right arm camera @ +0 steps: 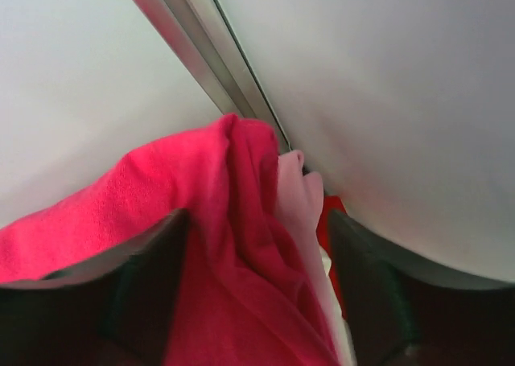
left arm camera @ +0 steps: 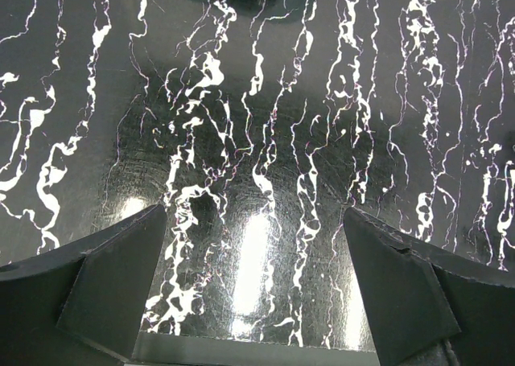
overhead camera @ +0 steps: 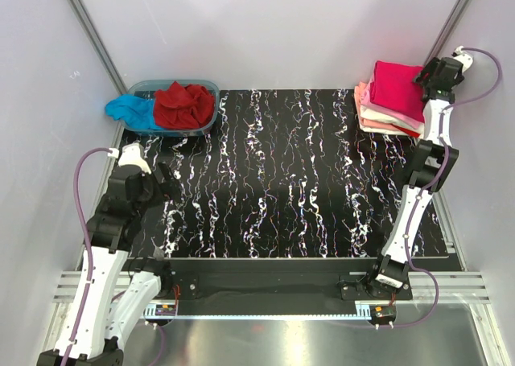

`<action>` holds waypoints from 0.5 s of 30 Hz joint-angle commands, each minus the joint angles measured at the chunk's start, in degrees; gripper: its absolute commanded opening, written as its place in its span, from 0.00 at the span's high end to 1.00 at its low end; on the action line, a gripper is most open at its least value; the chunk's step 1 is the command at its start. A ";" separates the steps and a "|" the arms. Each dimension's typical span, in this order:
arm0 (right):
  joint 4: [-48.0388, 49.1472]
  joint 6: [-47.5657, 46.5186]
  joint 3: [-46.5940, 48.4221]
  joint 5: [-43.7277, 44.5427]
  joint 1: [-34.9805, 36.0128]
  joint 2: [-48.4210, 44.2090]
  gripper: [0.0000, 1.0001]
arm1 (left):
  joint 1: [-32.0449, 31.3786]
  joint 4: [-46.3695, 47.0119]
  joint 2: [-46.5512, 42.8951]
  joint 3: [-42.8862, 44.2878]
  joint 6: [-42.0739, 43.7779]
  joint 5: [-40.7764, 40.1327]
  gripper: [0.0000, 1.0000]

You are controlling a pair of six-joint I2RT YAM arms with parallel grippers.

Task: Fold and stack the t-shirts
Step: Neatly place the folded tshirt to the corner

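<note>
While two tees lie unfolded at the far left, much of the job looks done. A folded stack [overhead camera: 390,108] sits in the far right corner of the worktop [overhead camera: 298,189], with the bright pinkish-red tee [overhead camera: 396,88] on top, a pale pink tee [overhead camera: 362,97] under it, and white and red edges showing lower down.

The right claw [overhead camera: 438,72] is at the stack's far right edge. Its jaws stand apart on either side of the top tee's fold and do not pinch it, so that shirt looks placed and let go.

What remains is the dark red tee [overhead camera: 183,104], crumpled in the tub [overhead camera: 149,85], and the turquoise tee [overhead camera: 129,110], spilling over the tub's left rim. Both need pulling out, flattening and folding before they join the pile.

The left claw [overhead camera: 165,181] hangs wide open and empty over bare worktop just in front of the tub. Little blocks the way – the tub's wall may snag cloth on the way out, and the side wall and its metal post [overhead camera: 449,20] crowd the right arm at the stack.
</note>
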 commanded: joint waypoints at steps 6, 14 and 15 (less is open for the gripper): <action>2.25 1.87 -2.55 8.21 -1.18 -14.09 0.05 | 0.36 2.77 -1.07 0.08 0.05 0.12 0.01; 1.28 3.01 -4.39 12.61 -1.27 -29.65 0.00 | 0.36 2.86 -0.89 0.08 -0.12 0.56 0.01; 1.02 3.45 -4.75 12.26 -1.27 -31.23 0.00 | 0.36 2.86 -1.07 0.08 -0.04 0.65 0.01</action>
